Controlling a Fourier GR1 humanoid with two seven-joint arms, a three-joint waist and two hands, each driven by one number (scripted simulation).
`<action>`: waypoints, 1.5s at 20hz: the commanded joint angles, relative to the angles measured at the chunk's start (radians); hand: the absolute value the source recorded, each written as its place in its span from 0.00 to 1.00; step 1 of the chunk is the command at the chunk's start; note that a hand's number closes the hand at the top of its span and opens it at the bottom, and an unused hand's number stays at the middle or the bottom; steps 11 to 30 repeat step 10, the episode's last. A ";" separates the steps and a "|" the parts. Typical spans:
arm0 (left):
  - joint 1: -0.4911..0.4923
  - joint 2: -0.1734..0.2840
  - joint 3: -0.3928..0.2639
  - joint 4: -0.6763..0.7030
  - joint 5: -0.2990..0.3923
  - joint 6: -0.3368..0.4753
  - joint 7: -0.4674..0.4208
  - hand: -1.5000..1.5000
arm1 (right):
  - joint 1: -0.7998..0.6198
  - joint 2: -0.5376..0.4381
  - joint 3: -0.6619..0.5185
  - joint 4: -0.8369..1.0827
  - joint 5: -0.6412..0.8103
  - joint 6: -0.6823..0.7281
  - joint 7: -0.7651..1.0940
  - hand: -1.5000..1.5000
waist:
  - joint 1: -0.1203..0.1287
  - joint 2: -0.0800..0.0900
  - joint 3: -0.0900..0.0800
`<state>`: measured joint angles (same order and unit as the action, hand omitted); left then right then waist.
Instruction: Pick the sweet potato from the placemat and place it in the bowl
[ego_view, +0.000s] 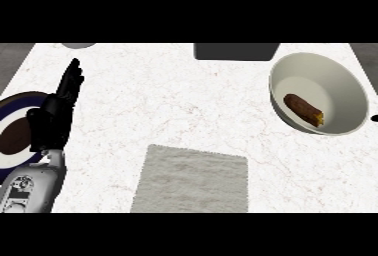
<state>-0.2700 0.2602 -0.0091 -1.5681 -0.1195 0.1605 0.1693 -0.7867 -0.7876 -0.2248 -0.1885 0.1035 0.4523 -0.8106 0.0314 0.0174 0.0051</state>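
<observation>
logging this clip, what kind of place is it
Most likely a kitchen counter: a white marbled countertop carrying a grey placemat, a bowl holding a sweet potato, and a dark-rimmed plate.

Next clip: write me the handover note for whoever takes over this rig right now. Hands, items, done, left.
Left hand: open, fingers straight, resting at the view's left, holding nothing.
Right hand: only a fingertip in view, at the right edge.
Sweet potato: lying inside the bowl, at the counter's right.
Placemat: near the lower edge, nothing on it.
Done: pick and placement.
Left: nothing apparent for the task.
</observation>
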 joint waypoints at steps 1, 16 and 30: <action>0.014 0.001 0.005 -0.009 0.005 -0.007 0.007 0.50 | 0.072 -0.040 0.005 -0.012 -0.003 0.212 -0.162 0.00 | -0.001 -0.002 0.001; 0.083 -0.035 -0.034 -0.049 -0.025 0.014 -0.002 0.50 | 0.193 -0.064 0.011 -0.079 -0.030 0.249 -0.221 0.00 | -0.009 -0.009 0.001; 0.083 -0.035 -0.034 -0.049 -0.025 0.014 -0.002 0.50 | 0.193 -0.064 0.011 -0.079 -0.030 0.249 -0.221 0.00 | -0.009 -0.009 0.001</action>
